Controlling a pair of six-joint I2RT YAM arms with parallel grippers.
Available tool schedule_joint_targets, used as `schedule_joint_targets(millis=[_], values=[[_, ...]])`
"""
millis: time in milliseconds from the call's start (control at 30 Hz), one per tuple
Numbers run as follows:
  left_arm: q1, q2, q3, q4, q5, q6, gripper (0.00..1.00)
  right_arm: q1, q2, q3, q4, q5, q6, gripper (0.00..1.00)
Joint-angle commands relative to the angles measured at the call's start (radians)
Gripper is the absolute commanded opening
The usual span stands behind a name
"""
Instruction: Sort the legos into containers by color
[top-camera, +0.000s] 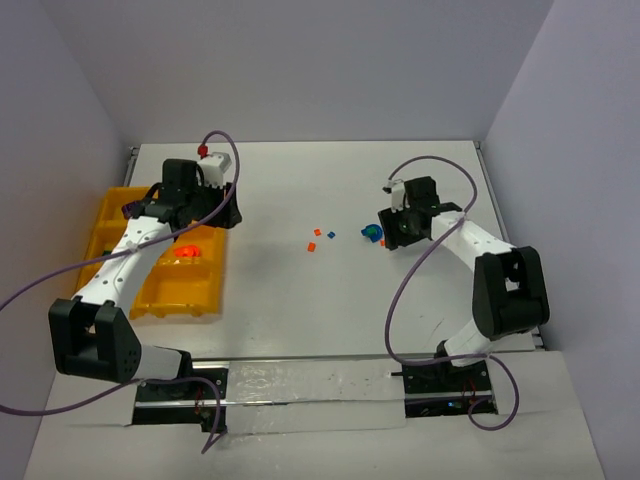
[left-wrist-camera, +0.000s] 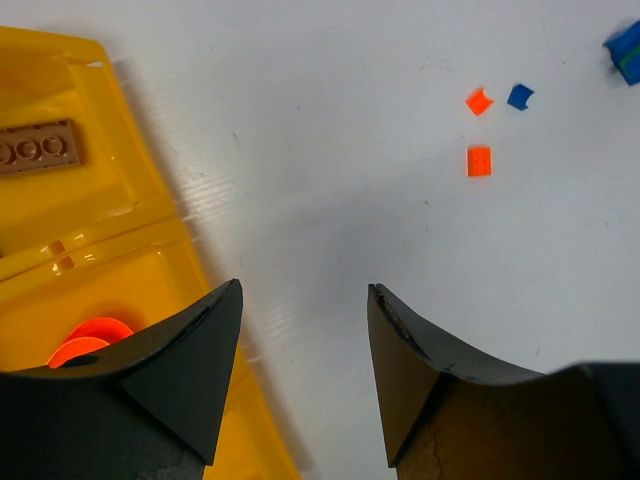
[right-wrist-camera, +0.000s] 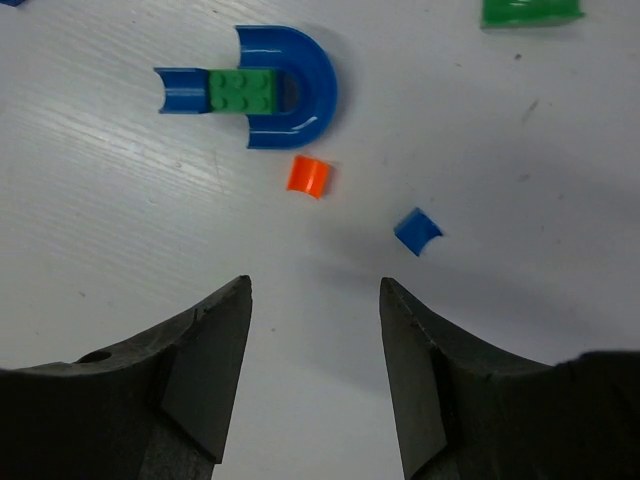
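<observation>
Left wall: a pale lavender wall (top-camera: 50, 120) runs close beside the table's left edge.
Tray: a yellow-orange plastic organizer tray (top-camera: 185, 297) lies at the far left of the table, near that wall.
Tray contents: an orange-red round piece (left-wrist-camera: 95, 335) sits in one compartment. A brown studded plate (left-wrist-camera: 40, 150) lies in the compartment beyond the divider.
Left gripper: the left gripper (left-wrist-camera: 305, 290) hovers over the tray's right rim. Its black fingers are parted to a middling gap with nothing between them.
Surface: the white table (top-camera: 300, 320) shows a fine ribbed grain up close and carries soft grey shadows.
Mid-table legos: two small orange-red bits (left-wrist-camera: 479, 161) and one small blue bit (left-wrist-camera: 520, 96) lie loose on bare table, well apart from the tray.
Right cluster: a green studded brick (right-wrist-camera: 243, 90) lies across the mouth of a blue horseshoe-shaped piece (right-wrist-camera: 300, 60), touching it. Just beside them lie an orange-red curved bit (right-wrist-camera: 308, 176) and a blue curved bit (right-wrist-camera: 418, 231).
Right gripper: the right gripper (right-wrist-camera: 315, 285) hangs just short of those two bits. Its fingers are spread moderately and hold nothing.
Cable: a purple cable (top-camera: 388, 320) loops from the right arm down to its base.
Right wall: a matching lavender wall (top-camera: 580, 150) closes the scene.
</observation>
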Motion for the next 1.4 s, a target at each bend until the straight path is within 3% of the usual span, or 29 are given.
schedule_joint_targets(millis=[0,233,867,1100,1367], values=[[-0.004,-0.061,-0.027,0.117,-0.113,-0.141,0.62,0.061,0.071,0.004,0.072,0.085,0.064,0.61],[-0.005,-0.076,-0.037,0.138,-0.165,-0.145,0.62,0.089,0.123,-0.032,0.133,0.221,0.136,0.61],[-0.007,-0.097,-0.057,0.146,-0.18,-0.113,0.63,0.089,0.26,0.131,0.042,0.22,0.106,0.52],[-0.008,-0.087,-0.06,0.152,-0.178,-0.114,0.63,0.093,0.31,0.191,-0.021,0.178,0.107,0.34],[-0.008,-0.088,-0.06,0.149,-0.175,-0.109,0.63,0.095,0.324,0.216,-0.039,0.178,0.113,0.38]])
